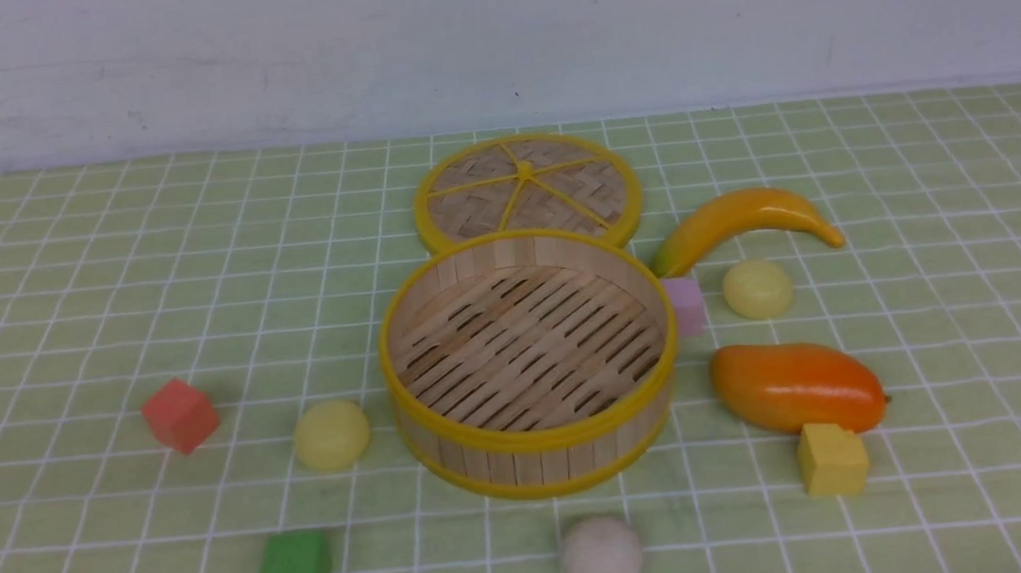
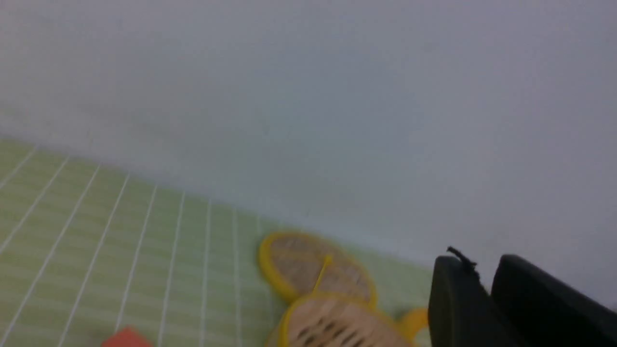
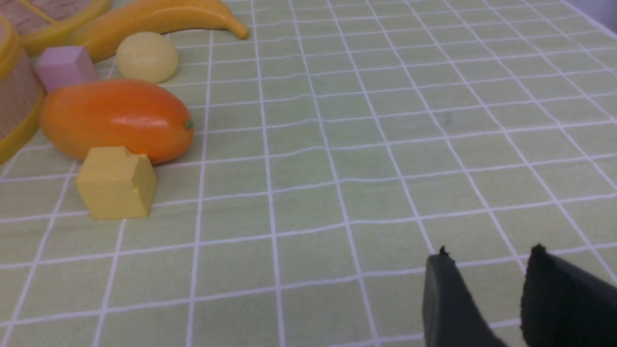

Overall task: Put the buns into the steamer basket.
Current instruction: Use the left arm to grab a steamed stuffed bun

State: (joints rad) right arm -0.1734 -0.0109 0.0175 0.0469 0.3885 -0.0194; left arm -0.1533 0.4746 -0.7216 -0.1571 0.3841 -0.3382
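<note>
Three buns lying on the tabletop around the steamer basket, left end effector slightly parted, right end effector spread wider

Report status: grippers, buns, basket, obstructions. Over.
Left gripper, right gripper open, empty. Three buns outside steamer basket. Basket empty, lid off; pink cube beside it.

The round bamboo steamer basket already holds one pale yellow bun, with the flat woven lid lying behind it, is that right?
Not quite: the front view shows the round bamboo steamer basket empty; both pale yellow buns sit outside it. The flat woven lid does lie behind it.
</note>
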